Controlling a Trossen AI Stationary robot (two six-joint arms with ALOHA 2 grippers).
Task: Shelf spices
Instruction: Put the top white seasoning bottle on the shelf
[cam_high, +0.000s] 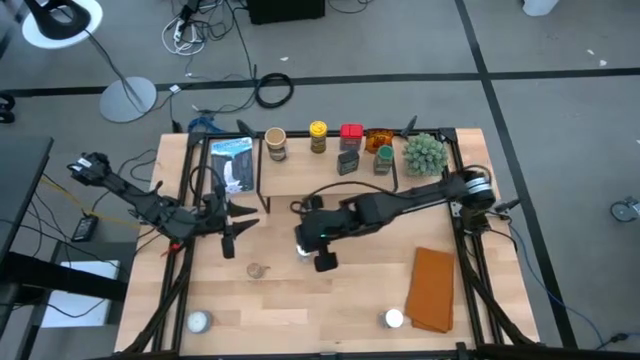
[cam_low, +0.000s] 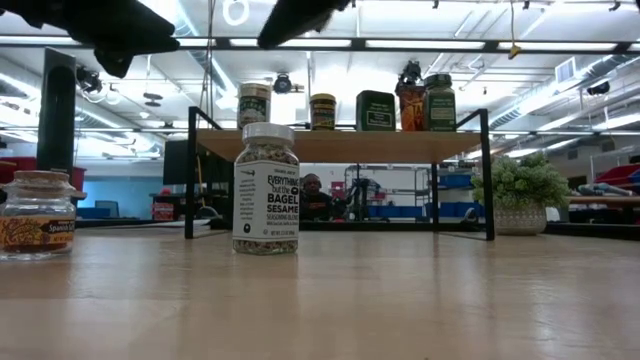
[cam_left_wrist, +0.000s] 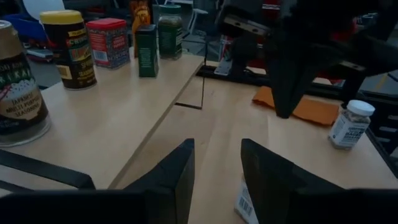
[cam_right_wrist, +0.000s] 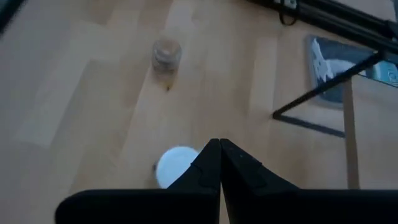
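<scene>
You've got six spice containers on the low light-wood shelf with thin black legs at the counter's far edge: brown-lid jar, yellow-lid jar, red square tin, dark green tin, orange-label bottle, green-lid jar.

Four more stand on the pale wood counter itself: a white-lid bagel-sesame jar under the right arm near the middle, a small clear jar with a brownish top just beside it toward the left edge, one white-lid jar near the near-left corner, one white-lid jar beside the orange-brown folded cloth toward the near-right corner.

Right gripper: jaws pressed together, empty, hovering right above the bagel-sesame jar.

Left gripper: jaws spread, empty, left of centre, pointing at the shelf.
</scene>
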